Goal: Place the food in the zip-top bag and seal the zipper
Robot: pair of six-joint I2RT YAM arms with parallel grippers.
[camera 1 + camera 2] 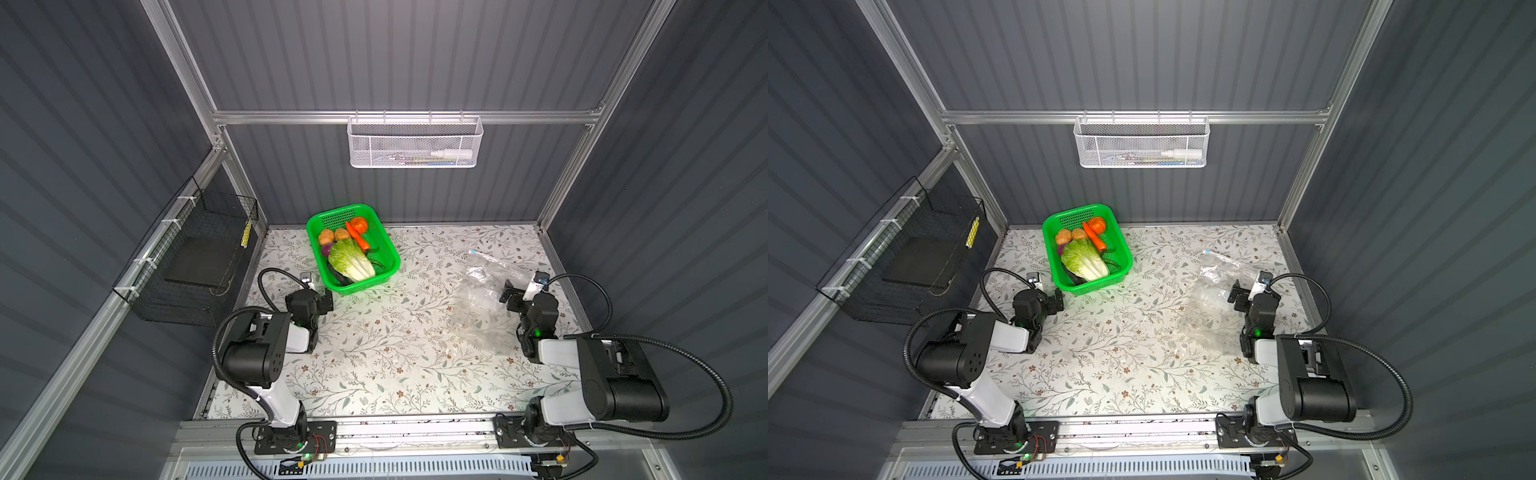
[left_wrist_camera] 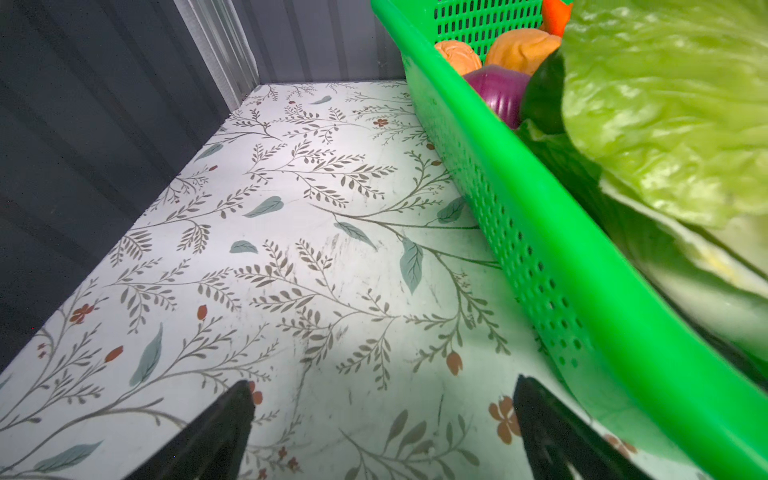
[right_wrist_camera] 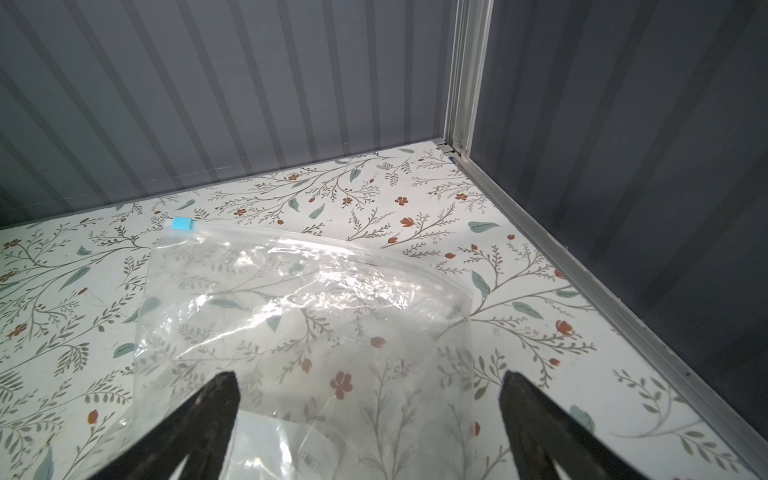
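- The right pincer is standing spread wide and empty, hovering low over the zip-top bag, which is lying flat and crinkled on the surface, on the right in both top views
- The zipper is running along the bag's far edge, with the light-blue slider tab sitting at one end; whether the mouth is open I cannot tell
- The film is looking thin, limp and slippery, so I am judging a pinch on the stiffer strip beside the zipper to be the surest hold
- The left pincer is also gaping empty, hovering low just beside the green basket
- All the food is sitting in that basket: the napa cabbage is lying on top, with the onion and potatoes beyond it
- The toys are seeming light and rigid; the cabbage is broad, so gripping across its narrower stalk end is looking wise
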